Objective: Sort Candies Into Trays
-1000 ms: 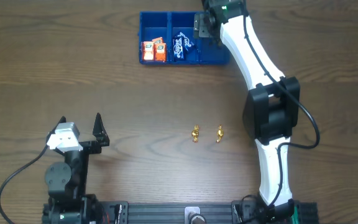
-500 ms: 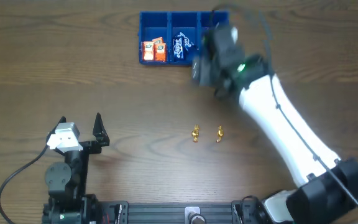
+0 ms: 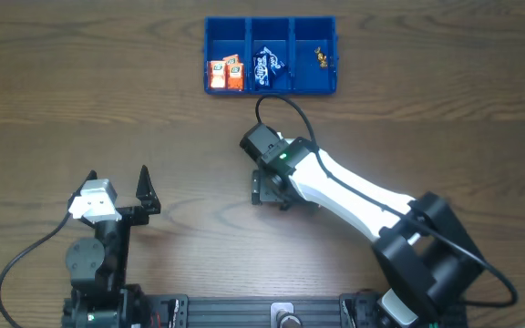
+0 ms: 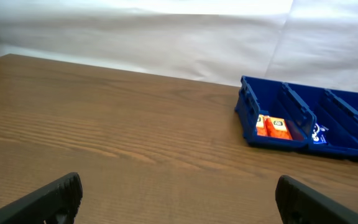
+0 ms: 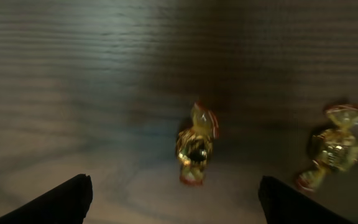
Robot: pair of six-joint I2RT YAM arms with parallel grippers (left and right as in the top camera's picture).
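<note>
My right gripper (image 5: 174,186) hangs low over the table (image 3: 80,91) with its fingers spread wide; a gold candy (image 5: 196,146) lies on the wood between them, just ahead of the tips. A second gold candy (image 5: 331,149) lies near it but apart, outside the fingers' span.

I judge these to be very light, a small hard body with crinkly twisted foil ends; the wrapper looks slick and the ends would only crumple. So I would close on the fat middle, across its narrow width, and softly, since a nudge from one finger could skid it away.

The blue tray (image 3: 206,55) sits well apart at the far side of the table. Its end compartment holds one small gold sweet (image 3: 321,57), so I take that as the target. My left gripper (image 3: 118,178) rests near its base, fingers wide and holding nothing.
</note>
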